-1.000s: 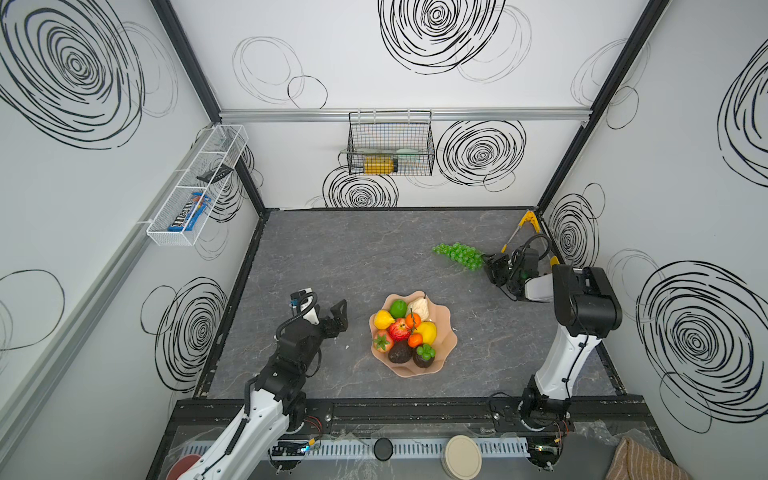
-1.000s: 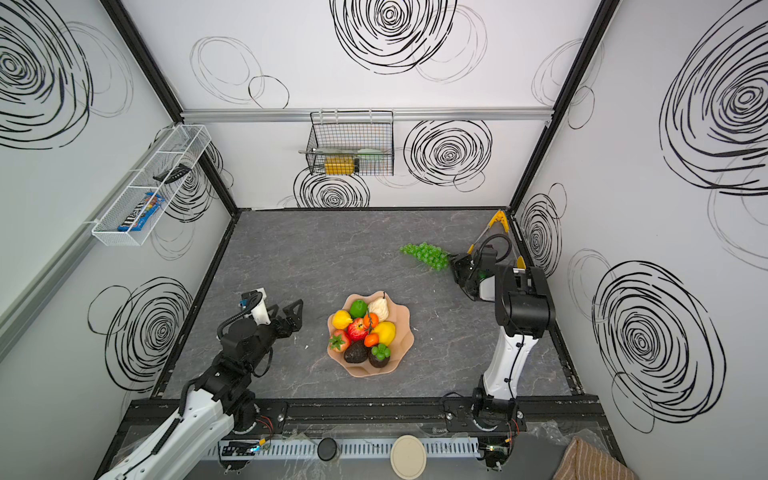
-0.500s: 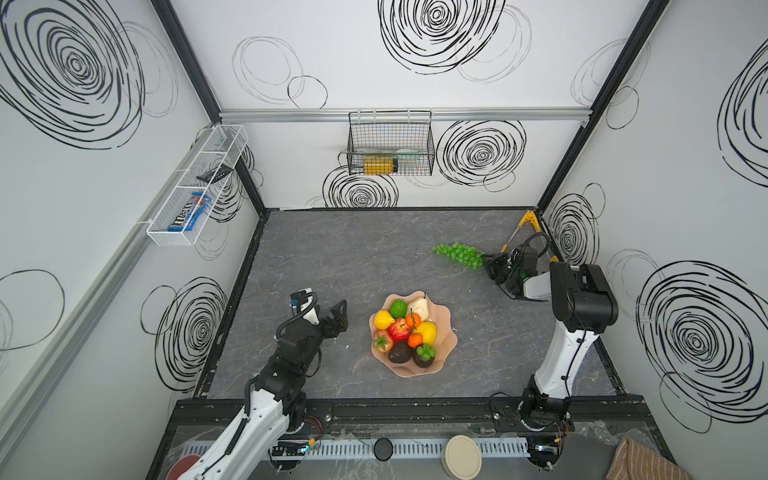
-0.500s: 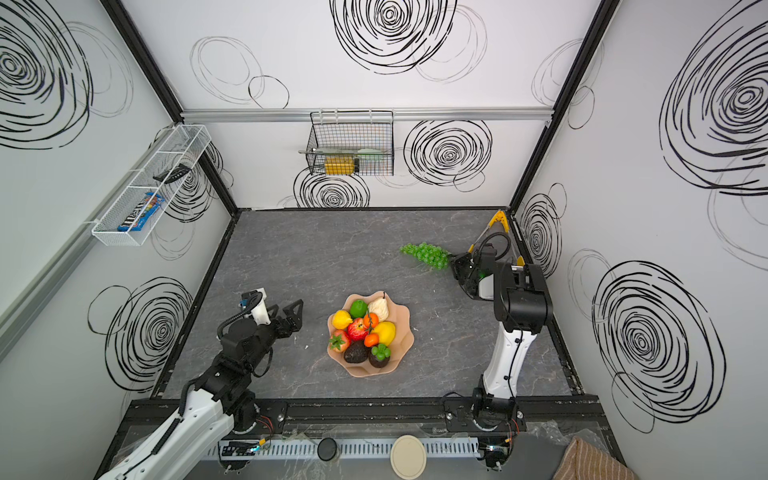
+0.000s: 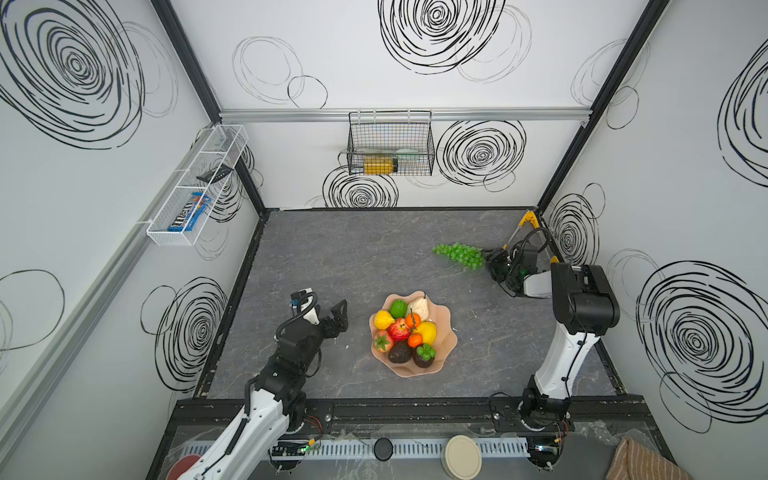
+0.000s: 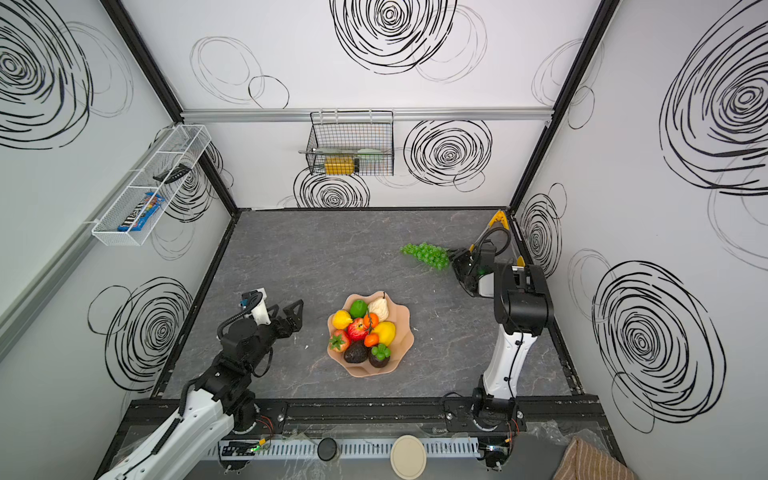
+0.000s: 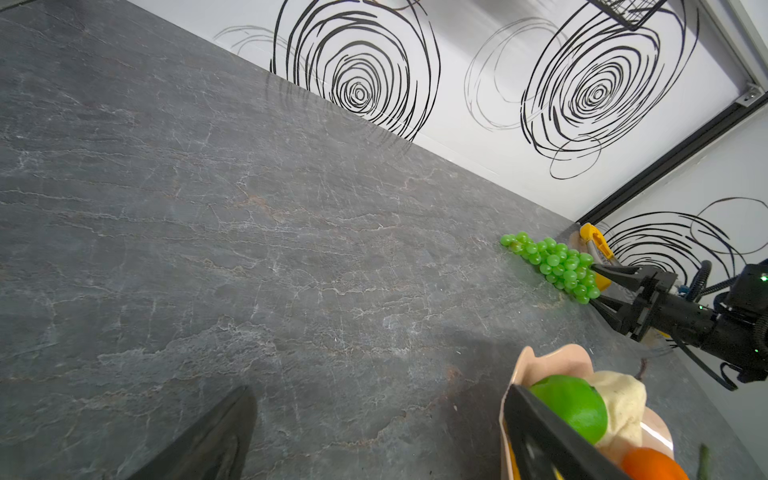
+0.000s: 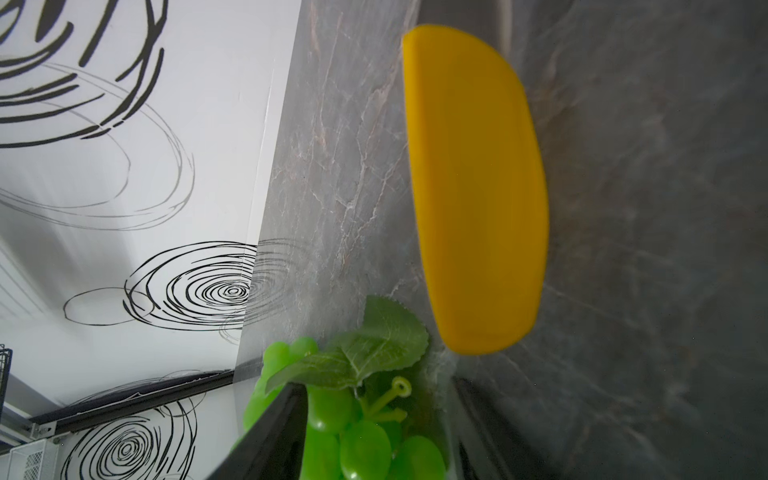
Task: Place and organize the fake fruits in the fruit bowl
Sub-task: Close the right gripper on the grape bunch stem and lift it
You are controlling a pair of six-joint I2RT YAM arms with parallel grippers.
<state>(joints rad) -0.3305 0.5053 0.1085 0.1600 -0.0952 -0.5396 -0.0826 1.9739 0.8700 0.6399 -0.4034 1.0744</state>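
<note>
The fruit bowl [image 5: 446, 345] sits low in the middle of both top views, on the gray table [image 5: 353, 257]. It holds a red apple [image 5: 400, 329], a lime [image 5: 398, 308], a pear [image 5: 419, 307], two lemons [image 5: 428, 331], two small oranges [image 5: 412, 320], a persimmon [image 5: 382, 341] and an avocado [image 5: 400, 352].

To the left of the bowl, the left gripper [image 5: 341, 318] hangs with its fingers spread wide and nothing between them.

Farther back, at the right side, the grape bunch [image 5: 459, 254] lies on the table, well apart from the bowl. The right gripper [image 5: 489, 266] has its open fingers on both sides of the stem end of the bunch. I cannot tell if it squeezes it.

Just behind lie the yellow-tipped tongs [image 5: 528, 218], in the far right corner.
</note>
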